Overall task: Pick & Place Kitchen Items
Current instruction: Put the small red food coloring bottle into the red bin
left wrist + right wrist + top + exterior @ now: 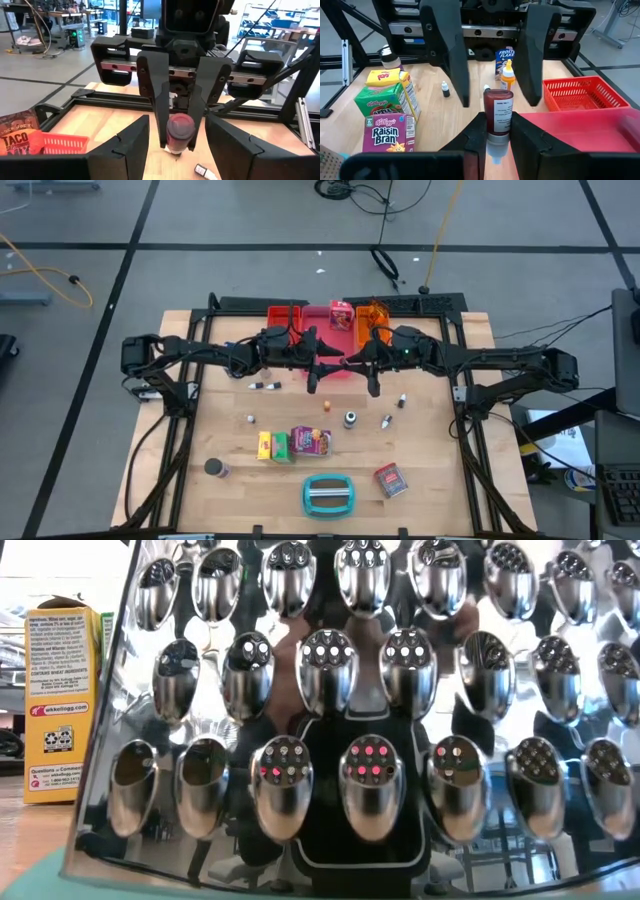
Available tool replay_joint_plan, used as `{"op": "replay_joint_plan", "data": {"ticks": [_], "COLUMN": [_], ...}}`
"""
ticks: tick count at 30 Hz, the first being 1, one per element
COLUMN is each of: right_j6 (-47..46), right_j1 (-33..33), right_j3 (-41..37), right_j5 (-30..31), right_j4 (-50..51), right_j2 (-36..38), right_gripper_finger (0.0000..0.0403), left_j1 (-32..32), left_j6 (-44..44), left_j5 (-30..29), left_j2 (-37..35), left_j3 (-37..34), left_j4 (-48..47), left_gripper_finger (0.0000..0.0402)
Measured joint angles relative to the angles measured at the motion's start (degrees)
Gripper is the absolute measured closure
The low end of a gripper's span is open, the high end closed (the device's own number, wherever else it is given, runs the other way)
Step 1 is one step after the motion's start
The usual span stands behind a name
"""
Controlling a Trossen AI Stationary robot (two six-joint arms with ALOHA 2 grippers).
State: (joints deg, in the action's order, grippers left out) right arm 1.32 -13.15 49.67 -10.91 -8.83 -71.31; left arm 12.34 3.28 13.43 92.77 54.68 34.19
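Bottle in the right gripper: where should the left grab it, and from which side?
Grip the bottle on its free base end: the right gripper is shut near the cap. Come head-on from opposite, where the left gripper faces it, open, one finger on each side. It is slim and round, so a narrow pinch should do.

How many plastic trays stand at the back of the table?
3: red tray left, pink tray middle, orange tray right; the arms could hide another.
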Motion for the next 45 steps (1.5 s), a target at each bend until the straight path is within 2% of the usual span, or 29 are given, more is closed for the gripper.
{"op": "replay_joint_plan", "data": {"ticks": [6, 16, 22, 28, 38, 45], "right_j6": [-0.04, -0.07, -0.22, -0.16, -0.57, 0.57], "right_j1": [0.00, 0.00, -0.02, -0.02, -0.02, -0.12], "right_j3": [0.00, 0.04, 0.04, 0.04, 0.09, 0.11], "right_j5": [0.12, 0.30, 0.32, 0.32, 0.76, 8.12], "right_j4": [-0.01, -0.06, -0.03, -0.03, -0.16, 2.47], "right_j2": [0.02, 0.02, 0.07, 0.07, 0.07, 0.07], "right_gripper_finger": [0.0346, 0.0346, 0.0346, 0.0341, 0.0285, 0.0244], "left_j1": [0.00, 0.00, 0.00, 0.00, 0.92, 2.12], "left_j6": [0.07, -0.85, -2.33, -2.57, -2.19, -2.26], "left_j5": [-0.02, 0.04, 0.07, 0.07, 0.51, 0.91], "left_j2": [0.01, 0.05, 0.05, 0.05, 0.05, -1.07], "left_j3": [-0.02, -0.04, -0.07, -0.07, -0.07, -0.09], "left_j4": [-0.22, -0.67, -0.67, -0.63, -0.39, -3.09], "left_gripper_finger": [0.0224, 0.0333, 0.0376, 0.0377, 0.0379, 0.0379]}}
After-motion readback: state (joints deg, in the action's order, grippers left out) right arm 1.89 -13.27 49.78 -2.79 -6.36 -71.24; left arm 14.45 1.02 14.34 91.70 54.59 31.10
